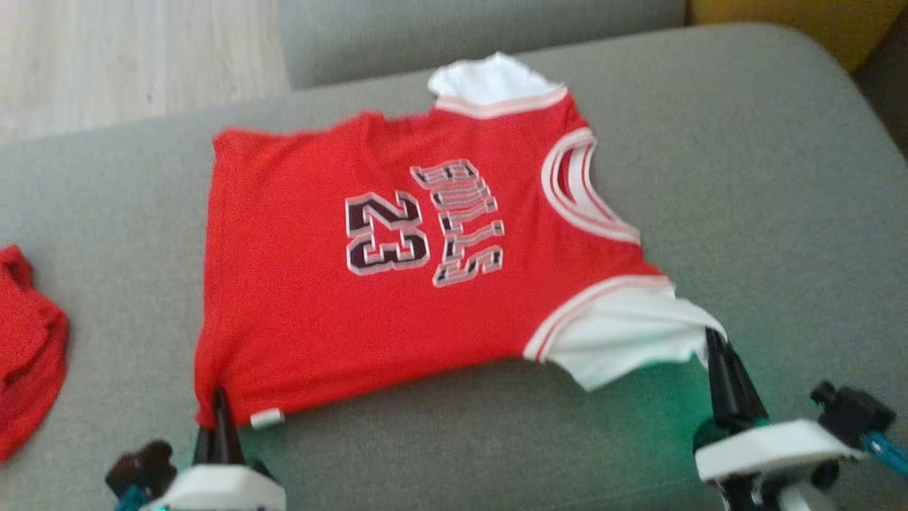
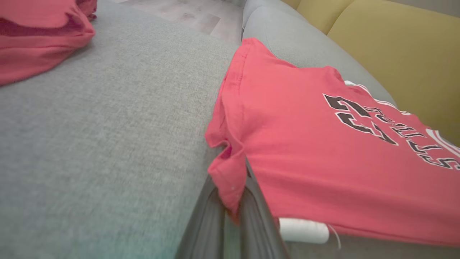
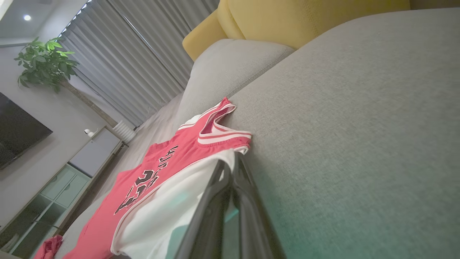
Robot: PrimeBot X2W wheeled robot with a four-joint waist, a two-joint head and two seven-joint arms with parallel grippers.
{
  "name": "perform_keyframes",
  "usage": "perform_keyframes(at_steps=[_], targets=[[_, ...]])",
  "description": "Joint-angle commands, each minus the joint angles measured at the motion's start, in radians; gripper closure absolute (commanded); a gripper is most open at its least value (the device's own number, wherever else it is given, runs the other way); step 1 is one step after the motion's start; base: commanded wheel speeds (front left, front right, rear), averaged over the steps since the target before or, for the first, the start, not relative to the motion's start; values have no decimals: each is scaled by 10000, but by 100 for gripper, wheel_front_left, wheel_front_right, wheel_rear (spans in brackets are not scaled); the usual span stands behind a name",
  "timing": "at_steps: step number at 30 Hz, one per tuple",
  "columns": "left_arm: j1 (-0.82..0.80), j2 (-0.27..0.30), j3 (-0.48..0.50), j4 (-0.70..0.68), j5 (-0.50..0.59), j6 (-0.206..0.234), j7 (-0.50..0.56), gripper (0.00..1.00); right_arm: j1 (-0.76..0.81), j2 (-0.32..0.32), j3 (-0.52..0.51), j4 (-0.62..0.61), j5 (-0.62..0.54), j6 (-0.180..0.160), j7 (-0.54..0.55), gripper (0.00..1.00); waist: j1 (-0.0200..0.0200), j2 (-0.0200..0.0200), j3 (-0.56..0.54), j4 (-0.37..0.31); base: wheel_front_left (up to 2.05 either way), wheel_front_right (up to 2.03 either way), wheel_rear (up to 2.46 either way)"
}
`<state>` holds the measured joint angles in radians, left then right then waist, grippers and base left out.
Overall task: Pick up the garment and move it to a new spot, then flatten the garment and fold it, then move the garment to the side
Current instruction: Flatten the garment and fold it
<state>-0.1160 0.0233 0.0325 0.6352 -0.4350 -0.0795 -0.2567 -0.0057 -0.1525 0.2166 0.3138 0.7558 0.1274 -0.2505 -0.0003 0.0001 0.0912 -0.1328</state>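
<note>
The garment (image 1: 369,284) is a red jersey with white sleeves and the print "BULLS 23", spread flat on the grey sofa seat (image 1: 766,177), neck to the right. My left gripper (image 1: 220,401) is shut on its near left hem corner; in the left wrist view that red corner (image 2: 230,180) is pinched between the dark fingers (image 2: 251,212). The right gripper (image 1: 711,341) is shut on the edge of the near white sleeve (image 1: 631,333); in the right wrist view the white sleeve (image 3: 179,201) meets the closed fingertips (image 3: 231,162).
Another red cloth (image 1: 25,341) lies bunched at the seat's left edge, also seen from the left wrist (image 2: 39,36). A yellow cushion (image 3: 287,21) stands behind the seat. Wooden floor (image 1: 135,57) lies beyond the far left. Grey seat stretches right of the jersey.
</note>
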Motion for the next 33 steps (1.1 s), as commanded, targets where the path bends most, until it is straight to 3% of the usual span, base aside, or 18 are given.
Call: perform_keyframes(at_steps=[1,6,13,30,31,32,33], targets=[[168,271,102,-391,-190,22,-51,100,146,-353,116,-314,185,33,-112,100,3,-1,-635,107,0,0,0],[675,271,-399,-1029,-429,-34,-51,100,693,-396,23,-720,537,33,-112,100,3,-1,-925,285,0,0,0],[493,270,-1214,-1780,-1476,-14,-51,100,168,-418,272,-889,945,33,-88,100,3,-1,-861,616,0,0,0],[-1890,270,-2567,-524,-2478,746,-51,100,-2760,-42,645,527,1283,33,302,100,3,-1,614,993,0,0,0],[-2064,270,-2607,-421,-2583,789,-51,88,-2899,-25,688,629,1303,33,285,100,3,-1,692,979,0,0,0],[-2237,270,-2637,-317,-2690,845,-51,66,-3048,-2,728,726,1340,33,270,100,3,-1,782,955,0,0,0],[-2405,270,-2637,-219,-2851,913,-51,56,-3205,17,767,827,1376,33,251,100,3,-1,861,928,0,0,0]])
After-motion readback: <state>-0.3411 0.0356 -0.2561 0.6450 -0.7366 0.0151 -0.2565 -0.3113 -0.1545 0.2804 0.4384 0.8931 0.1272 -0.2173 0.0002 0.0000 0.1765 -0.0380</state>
